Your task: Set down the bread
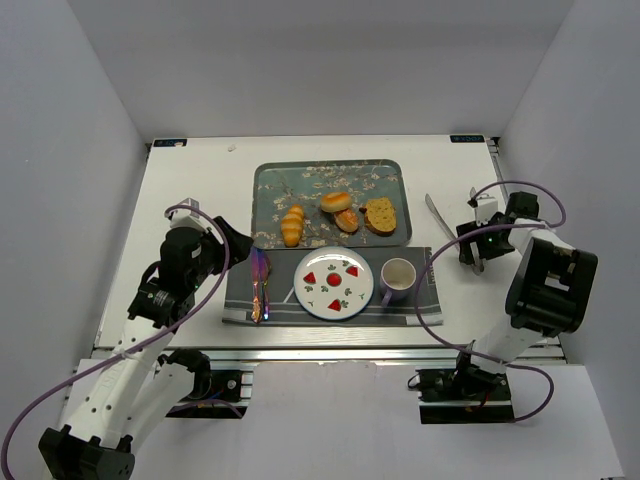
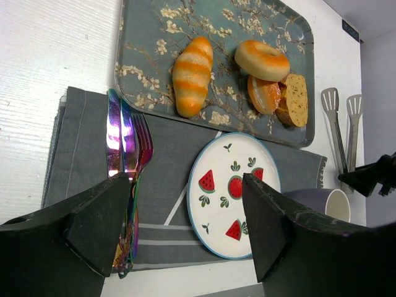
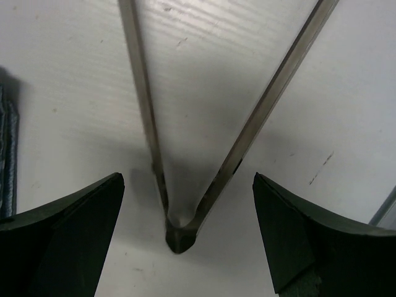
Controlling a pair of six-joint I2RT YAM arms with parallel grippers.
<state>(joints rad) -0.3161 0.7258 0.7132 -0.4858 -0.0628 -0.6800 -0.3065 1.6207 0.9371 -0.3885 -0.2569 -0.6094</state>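
The ring-shaped bread [image 2: 262, 60] is lying on the floral tray [image 2: 142, 74] with its hole facing up; being round, it is showing no clear long axis. It is sitting well ahead and to the right of the left gripper [image 2: 185, 179], whose fingers are gaping empty. The right gripper [image 3: 187, 179] is hovering open astride the tongs [image 3: 179, 232], well apart from the bread.

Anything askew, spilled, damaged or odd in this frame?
Nothing stands out. The golden-brown ring bread sits bunched against an orange bun and a seeded slice on the floral grey-blue tray; nothing is spilled or broken.
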